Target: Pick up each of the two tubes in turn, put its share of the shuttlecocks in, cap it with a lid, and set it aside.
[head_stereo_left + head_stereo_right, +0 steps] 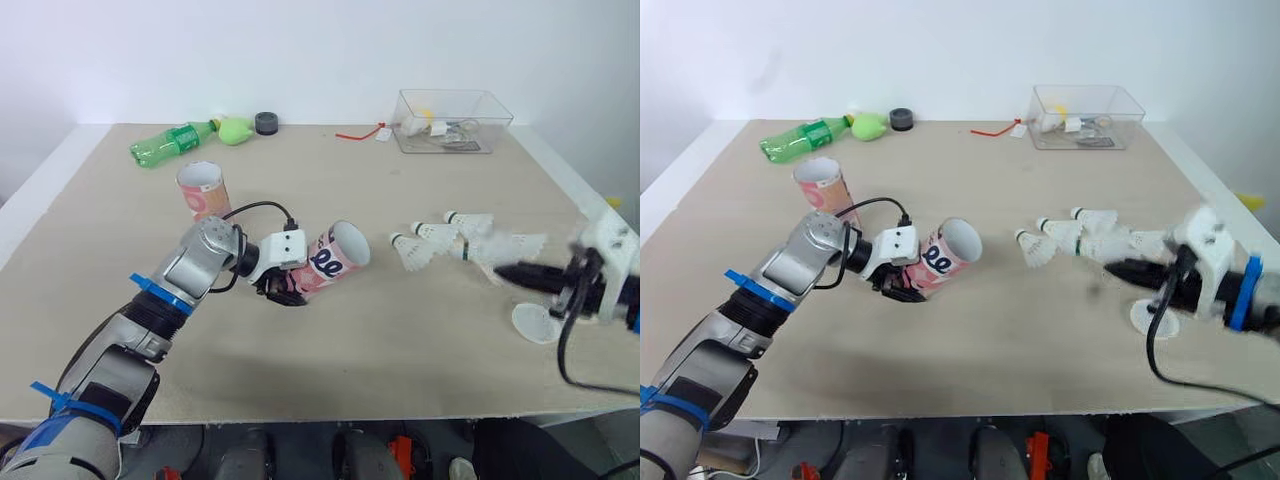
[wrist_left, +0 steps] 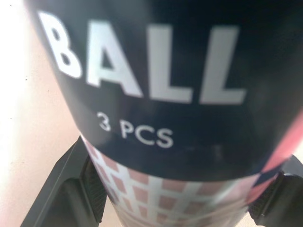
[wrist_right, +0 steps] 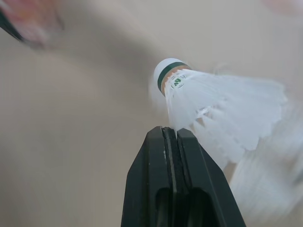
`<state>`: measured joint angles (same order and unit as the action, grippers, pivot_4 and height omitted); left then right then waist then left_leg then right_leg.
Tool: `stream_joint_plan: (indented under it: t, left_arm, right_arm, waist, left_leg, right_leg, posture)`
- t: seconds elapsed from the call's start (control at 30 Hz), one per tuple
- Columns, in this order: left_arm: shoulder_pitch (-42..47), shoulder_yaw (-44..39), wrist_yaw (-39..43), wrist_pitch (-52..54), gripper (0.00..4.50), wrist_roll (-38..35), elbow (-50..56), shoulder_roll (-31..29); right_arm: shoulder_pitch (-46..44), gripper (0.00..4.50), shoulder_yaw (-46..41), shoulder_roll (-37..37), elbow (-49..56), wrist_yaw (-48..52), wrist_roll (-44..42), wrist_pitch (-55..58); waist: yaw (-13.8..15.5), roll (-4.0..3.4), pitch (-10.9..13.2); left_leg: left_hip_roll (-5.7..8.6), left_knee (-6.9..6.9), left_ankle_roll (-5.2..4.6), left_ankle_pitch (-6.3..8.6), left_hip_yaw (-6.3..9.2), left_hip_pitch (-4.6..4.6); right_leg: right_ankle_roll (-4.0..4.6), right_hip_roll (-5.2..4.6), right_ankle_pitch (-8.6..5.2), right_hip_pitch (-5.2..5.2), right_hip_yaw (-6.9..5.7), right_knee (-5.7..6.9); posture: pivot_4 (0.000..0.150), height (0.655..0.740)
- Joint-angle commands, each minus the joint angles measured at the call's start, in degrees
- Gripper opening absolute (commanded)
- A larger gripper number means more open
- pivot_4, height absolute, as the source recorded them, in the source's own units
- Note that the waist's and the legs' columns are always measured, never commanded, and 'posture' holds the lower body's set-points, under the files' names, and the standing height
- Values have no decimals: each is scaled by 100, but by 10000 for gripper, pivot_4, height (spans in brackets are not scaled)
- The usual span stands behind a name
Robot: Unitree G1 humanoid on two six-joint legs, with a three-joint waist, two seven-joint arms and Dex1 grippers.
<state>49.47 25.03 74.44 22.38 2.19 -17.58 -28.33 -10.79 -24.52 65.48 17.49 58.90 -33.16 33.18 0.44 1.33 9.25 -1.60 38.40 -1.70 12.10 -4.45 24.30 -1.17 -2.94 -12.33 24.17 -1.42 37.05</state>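
My left gripper (image 1: 283, 289) is shut on a pink patterned tube (image 1: 332, 258), held tilted just above the table with its open mouth facing right. The left wrist view shows that tube (image 2: 156, 94) between the black fingers (image 2: 90, 189). A second pink tube (image 1: 203, 188) stands upright behind my left arm. Several white shuttlecocks (image 1: 436, 234) lie in a loose cluster at centre right. My right gripper (image 1: 503, 270) is shut, its tip against the feather skirt of one shuttlecock (image 3: 222, 111). A white lid (image 1: 537, 323) lies flat under the right hand.
At the back left lie a green plastic bottle (image 1: 172, 142), a light green object (image 1: 235, 130) and a small black cap (image 1: 266, 122). A clear plastic box (image 1: 450, 120) with small items stands at the back right, a red strip (image 1: 358, 134) beside it.
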Motion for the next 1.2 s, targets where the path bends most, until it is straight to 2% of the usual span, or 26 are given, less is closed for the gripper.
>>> stream_joint_plan:
  t: [0.03, 0.13, 0.3, 0.33, 0.53, 0.73, 0.83, 0.97, 1.03, 1.1, 1.2]
  left_arm:
    - [86, 10, 274, -192, 32245, -76, -265, 11]
    - [340, -99, 293, -323, 32245, -68, -615, 67]
    - [527, -117, 405, -523, 32245, -94, -864, 124]
    - [536, -124, 403, -527, 32245, -96, -872, 138]
    - [455, -159, 381, -391, 32245, -149, -677, 188]
    - [325, -163, 336, -247, 32245, -147, -482, 173]
    - [286, -164, 295, -179, 32245, -146, -417, 201]
    - [239, -169, 268, -73, 32245, -150, -327, 193]
    - [206, -170, 259, -69, 32245, -142, -306, 165]
    - [184, -174, 237, -62, 32245, -124, -306, 135]
    - [150, -200, 189, -26, 32245, -122, -291, 119]
  right_arm:
    - [-1103, 705, 993, -192, 529, 68, 210, -622]
    - [-1886, 705, 1739, -513, 541, 172, 619, -1170]
    - [-2928, 705, 2743, -729, -209, 831, 1536, -2300]
    - [-3074, 705, 2869, -785, -360, 931, 1661, -2490]
    - [-3507, 705, 3280, -1088, -860, 1303, 2067, -3097]
    - [-3736, 705, 3455, -1378, -1054, 1491, 2185, -3165]
    - [-3825, 9994, 3483, -1484, -988, 1565, 2030, -2670]
    - [-3858, 27508, 3300, -1567, -778, 1624, 1633, -2070]
    - [-3883, 36598, 2982, -1568, -745, 1522, 1235, -1638]
    - [-3899, 44664, 2472, -1441, -859, 1272, 689, -739]
    - [-3484, 44664, 1792, -1290, -1011, 608, 427, 218]
  waist:
    - [-1, 6, 3]
    - [10, 11, 6]
    - [3, 9, 8]
    - [7, 9, 8]
    - [4, 11, 10]
    - [4, 11, 10]
    - [6, 11, 9]
    - [9, 10, 10]
    - [10, 11, 9]
    - [11, 11, 10]
    - [13, 12, 9]
  left_leg:
    - [-8, 0, 1, 0, 2, -3]
    - [-9, -1, 1, 0, 10, 8]
    - [6, 9, -12, 7, -10, 93]
    - [10, 14, -26, 15, -19, 95]
    - [18, 15, -38, 24, -26, 97]
    - [15, 16, -39, 24, -39, 86]
    - [15, 16, -38, 24, -44, 85]
    - [15, 16, -39, 24, -45, 85]
    - [16, 16, -39, 24, -46, 85]
    - [18, 17, -39, 24, -46, 85]
    - [20, 17, -39, 24, -48, 86]
  right_leg:
    - [5, 8, 0, 0, -1, 0]
    - [13, 11, -3, 6, -6, 0]
    - [-28, 6, 24, 92, 20, 0]
    - [-11, 4, 35, 95, 30, 1]
    - [-13, -3, 33, 96, 37, 0]
    - [-22, -2, 36, 96, 50, 5]
    - [-18, -1, 40, 99, 56, 9]
    - [-15, -3, 41, 98, 57, 10]
    - [-15, -5, 43, 98, 58, 10]
    - [-15, -7, 44, 98, 58, 10]
    - [-12, -14, 48, 97, 58, 9]
  posture:
    - [1500, 7400]
    - [1500, 7400]
    - [1500, 7400]
    - [1500, 7400]
    - [1500, 7400]
    - [1500, 7400]
    - [1500, 7400]
    - [1500, 7400]
    - [1500, 7400]
    - [1500, 7400]
    - [1500, 7400]
